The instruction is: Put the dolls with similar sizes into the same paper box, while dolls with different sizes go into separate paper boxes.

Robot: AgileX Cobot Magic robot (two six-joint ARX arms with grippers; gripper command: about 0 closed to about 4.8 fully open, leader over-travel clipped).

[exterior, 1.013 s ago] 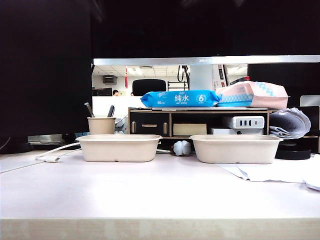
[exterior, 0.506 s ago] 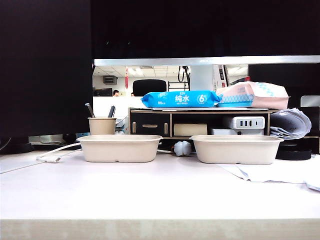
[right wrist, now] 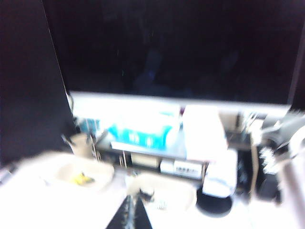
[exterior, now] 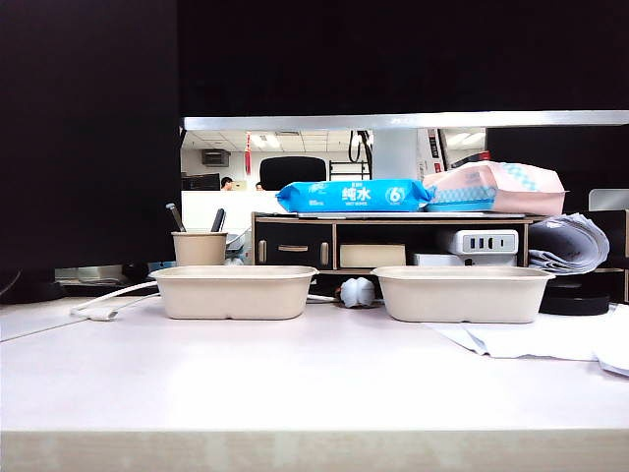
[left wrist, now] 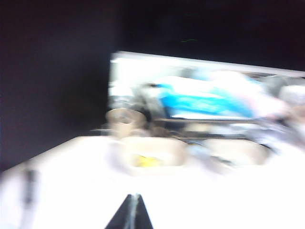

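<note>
Item: left gripper (left wrist: 131, 210) and right gripper (right wrist: 131, 212), both pinched shut, empty, above the table. I noted yellow plush (left wrist: 147, 161) in left paper box (exterior: 234, 291), dark figures (right wrist: 147, 193) in right paper box (exterior: 462, 293); sorting apparently done

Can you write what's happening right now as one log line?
left gripper: shut, empty | right gripper: shut, empty | left box: yellow doll inside | right box: dark doll inside
</note>
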